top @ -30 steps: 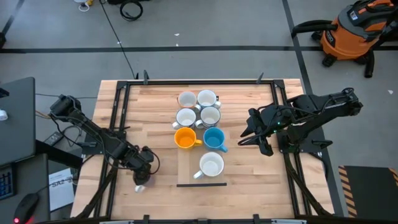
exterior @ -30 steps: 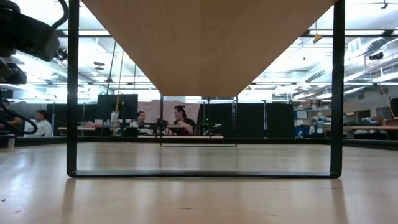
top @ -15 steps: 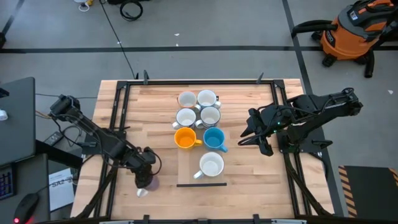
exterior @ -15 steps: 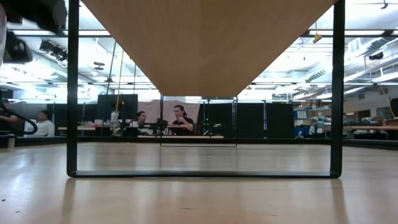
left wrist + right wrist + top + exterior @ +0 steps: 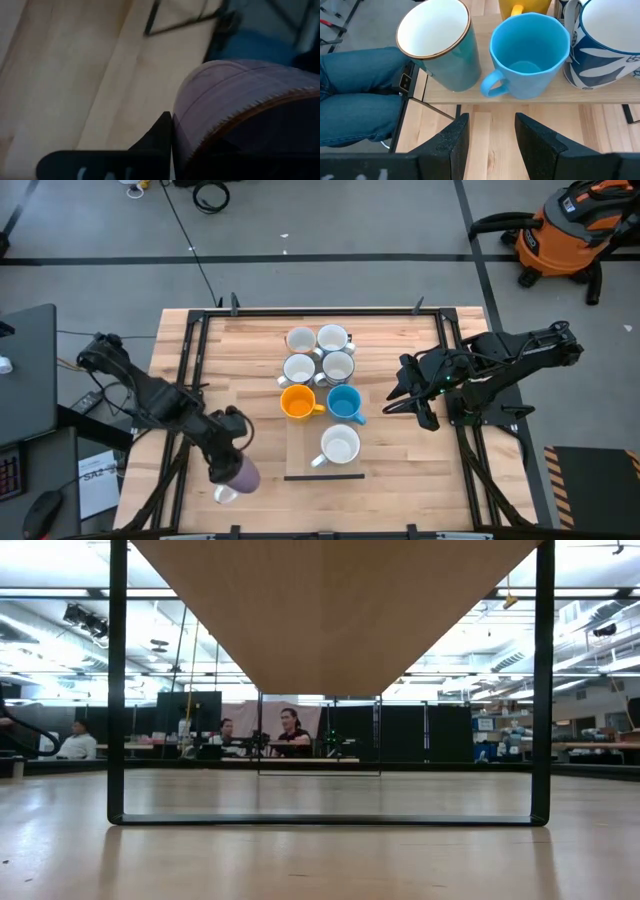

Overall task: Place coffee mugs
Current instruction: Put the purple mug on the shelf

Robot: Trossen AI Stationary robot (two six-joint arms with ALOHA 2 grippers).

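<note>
Purple is the worry: the purple mug [image 5: 243, 476] sits clamped in the left gripper [image 5: 228, 465], raised near the table [image 5: 400, 450] edge; a slip drops it off the wood. Toward the centre, the white mug [image 5: 340, 446], orange mug [image 5: 297, 402] and blue mug [image 5: 344, 403] crowd its way. The right gripper [image 5: 490, 137] waits, fingers apart, just before the blue one.

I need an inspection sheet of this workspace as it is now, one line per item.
Surface: wooden table inside a black frame.
Job's things: seven mugs grouped mid-table, among them an orange mug, a blue mug and a white mug; a purple mug in the left hand.
Clutter: nothing seen.
Hands: left hand shut on the purple mug at the near left edge; right hand open, facing the mugs.
Cables: several on the floor.
Surroundings: vacuum; people seated far off.
</note>
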